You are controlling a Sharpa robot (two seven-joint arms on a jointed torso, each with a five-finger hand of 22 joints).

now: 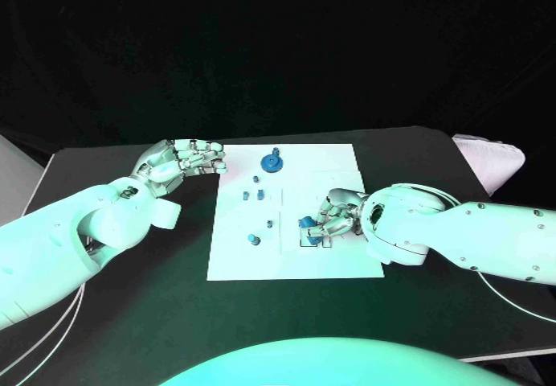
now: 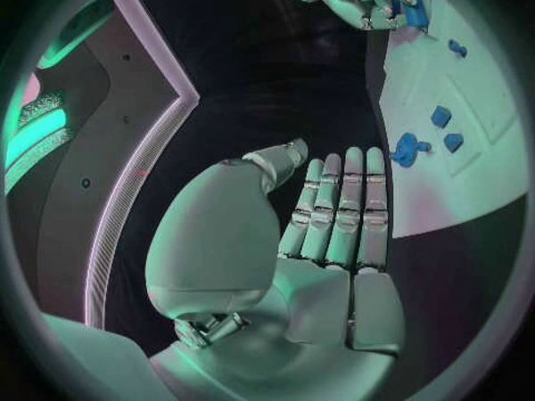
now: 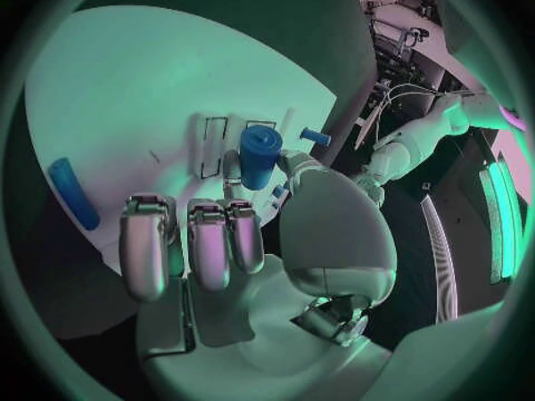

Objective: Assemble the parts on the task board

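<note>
The white task board (image 1: 296,261) lies in the middle of the black table. My right hand (image 1: 330,219) hovers over its right side and pinches a blue cylinder part (image 3: 259,154) between thumb and a finger, right over the outlined slots (image 3: 212,143). My left hand (image 1: 180,165) hovers over the table beside the board's far left corner, fingers straight and side by side (image 2: 340,209), holding nothing. A round blue part (image 1: 271,163) stands near the far edge. Small blue parts lie at the board's middle (image 1: 247,195) and lower left (image 1: 253,239).
A long blue piece (image 3: 72,192) lies on the board near my right hand. A white object (image 1: 492,161) sits at the table's far right corner. Bare black table (image 1: 128,161) runs along the board's left side.
</note>
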